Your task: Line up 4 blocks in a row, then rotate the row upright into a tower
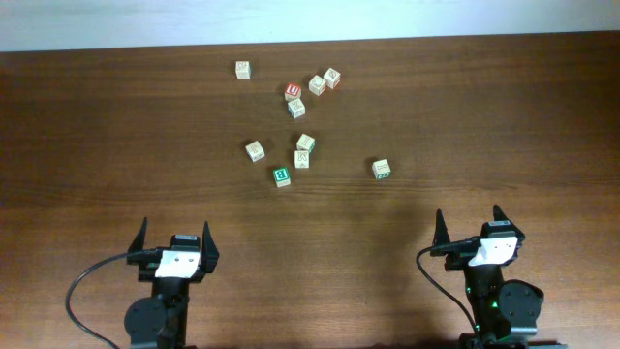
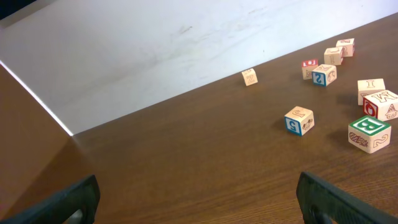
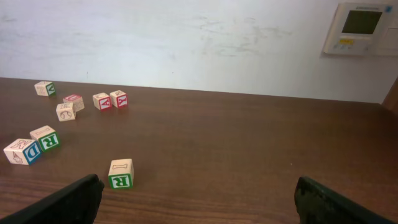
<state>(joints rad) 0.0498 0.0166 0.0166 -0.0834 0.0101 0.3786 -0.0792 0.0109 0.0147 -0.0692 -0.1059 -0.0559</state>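
Left fingers: spread apart, empty, at near bench edge.
Right fingers: spread apart, empty.
Green "B" block: ahead of both, well apart, closer to left.
Blocks: ten counted, scattered mid-bench to far edge.
Red-topped block: one, far group.

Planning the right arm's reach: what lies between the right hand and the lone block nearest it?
Only bare table between the right hand and that block, seen in the overhead view.
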